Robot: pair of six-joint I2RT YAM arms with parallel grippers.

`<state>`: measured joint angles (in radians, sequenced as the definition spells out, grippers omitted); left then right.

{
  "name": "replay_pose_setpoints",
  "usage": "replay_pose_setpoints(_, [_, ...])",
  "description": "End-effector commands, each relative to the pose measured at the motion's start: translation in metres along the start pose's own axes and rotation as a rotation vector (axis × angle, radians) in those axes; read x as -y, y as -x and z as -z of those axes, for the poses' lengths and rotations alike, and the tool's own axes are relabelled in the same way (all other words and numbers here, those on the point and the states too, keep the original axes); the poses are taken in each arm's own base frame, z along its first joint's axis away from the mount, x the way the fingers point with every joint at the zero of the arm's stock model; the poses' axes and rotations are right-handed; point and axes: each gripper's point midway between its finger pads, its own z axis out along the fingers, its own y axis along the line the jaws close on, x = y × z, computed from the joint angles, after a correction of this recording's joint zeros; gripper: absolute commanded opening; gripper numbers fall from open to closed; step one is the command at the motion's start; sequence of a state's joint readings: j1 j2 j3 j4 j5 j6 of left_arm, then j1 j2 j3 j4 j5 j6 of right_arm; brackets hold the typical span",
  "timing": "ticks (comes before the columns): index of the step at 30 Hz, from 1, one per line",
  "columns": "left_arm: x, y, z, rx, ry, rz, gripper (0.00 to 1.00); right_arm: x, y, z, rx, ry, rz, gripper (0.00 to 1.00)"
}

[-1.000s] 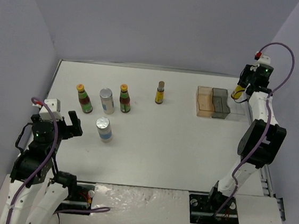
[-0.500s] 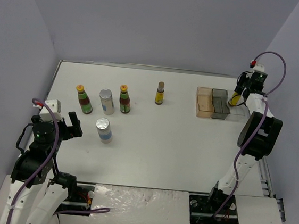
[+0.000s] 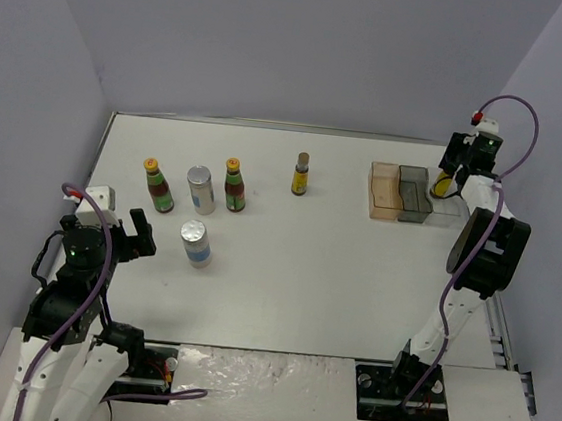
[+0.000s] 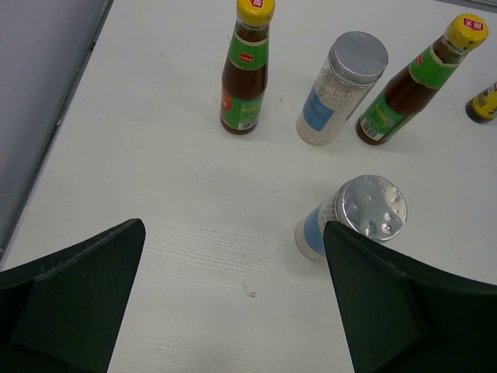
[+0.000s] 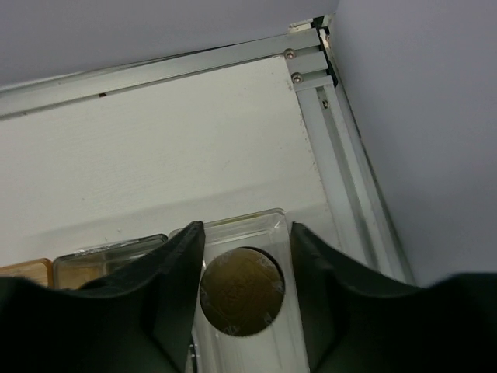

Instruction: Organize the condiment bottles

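Observation:
My right gripper (image 3: 450, 174) is opening to let go of a small yellow-labelled bottle (image 3: 445, 186), which stands upright in the clear right-hand compartment (image 5: 256, 233) of the tray. In the right wrist view I see the bottle's brown cap (image 5: 242, 291) between my fingers. The other small yellow-labelled bottle (image 3: 302, 175) stands mid-table. Two dark bottles with yellow caps (image 3: 159, 186) (image 3: 234, 186) and two silver-topped cylinders (image 3: 201, 189) (image 3: 195, 243) stand at the left. My left gripper (image 3: 129, 236) is open and empty, just left of the nearer cylinder (image 4: 357, 217).
The tray (image 3: 403, 167) has an orange, a grey and a clear compartment and stands at the back right. The table's metal rail (image 5: 342, 155) and the right wall run close beside it. The left wall is near my left arm.

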<state>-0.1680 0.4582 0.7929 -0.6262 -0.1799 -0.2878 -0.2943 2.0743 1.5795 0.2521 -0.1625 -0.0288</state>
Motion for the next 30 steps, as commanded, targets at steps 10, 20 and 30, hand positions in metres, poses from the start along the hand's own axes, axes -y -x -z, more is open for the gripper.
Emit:
replay_pose_setpoints(10, [0.003, 0.023, -0.002, 0.073, -0.011, 0.004, 0.97, -0.009, 0.093, 0.044, 0.222, 0.027, 0.032, 0.65])
replay_pose_setpoints(20, [0.003, 0.024, -0.001, 0.072, -0.011, 0.005, 0.97, -0.128, 0.137, 0.129, 0.281, 0.275, 0.129, 0.86])
replay_pose_setpoints(30, [0.001, 0.024, 0.000, 0.074, 0.004, 0.008, 0.97, -0.324, 0.050, 0.176, 0.194, 0.685, 0.285, 0.96])
